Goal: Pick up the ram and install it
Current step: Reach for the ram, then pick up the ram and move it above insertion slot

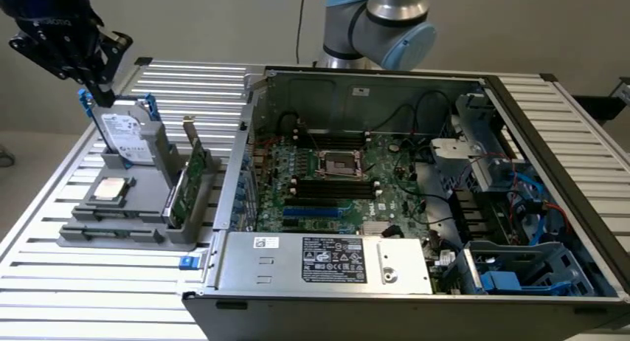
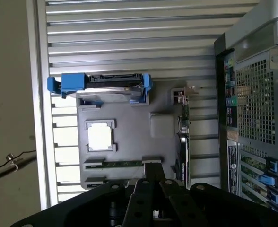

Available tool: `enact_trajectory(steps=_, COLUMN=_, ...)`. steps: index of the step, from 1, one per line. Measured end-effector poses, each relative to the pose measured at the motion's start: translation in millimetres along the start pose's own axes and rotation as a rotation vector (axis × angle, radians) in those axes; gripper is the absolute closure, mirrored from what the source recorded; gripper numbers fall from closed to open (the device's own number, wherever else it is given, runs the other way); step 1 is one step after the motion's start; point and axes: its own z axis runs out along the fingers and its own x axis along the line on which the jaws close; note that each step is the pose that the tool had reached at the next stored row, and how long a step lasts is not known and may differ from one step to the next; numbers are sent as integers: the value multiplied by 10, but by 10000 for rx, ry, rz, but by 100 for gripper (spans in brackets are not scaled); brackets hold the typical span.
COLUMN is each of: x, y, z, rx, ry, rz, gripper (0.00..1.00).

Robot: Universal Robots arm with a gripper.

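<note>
At the exterior view's left, your gripper (image 1: 102, 96) hangs over the grey holder (image 1: 108, 239), fingers pressed together on nothing, high up in front of the upright hard drive (image 1: 126, 134). The ram (image 2: 122, 164) lies untouched in the holder's slot, just beside the processor (image 1: 108, 190). Rightward stands the expansion card (image 1: 187, 186), then the open computer case (image 1: 414, 83) with its motherboard (image 1: 335, 186).

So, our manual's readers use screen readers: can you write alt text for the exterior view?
A robot arm's shut gripper hangs above a gray parts holder on a slatted table, at the exterior view's left. The holder carries a hard drive, a processor, an expansion card and the ram; an open computer case stands at the view's right.
</note>
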Motion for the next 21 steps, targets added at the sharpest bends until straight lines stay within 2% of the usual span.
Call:
enact_trajectory(steps=6, x=89, y=-103, z=-7, rx=-25, ry=1, rz=-2, gripper=89)
enact_trajectory(steps=21, x=92, y=-105, z=-7, rx=-25, ry=2, rz=-2, gripper=89)
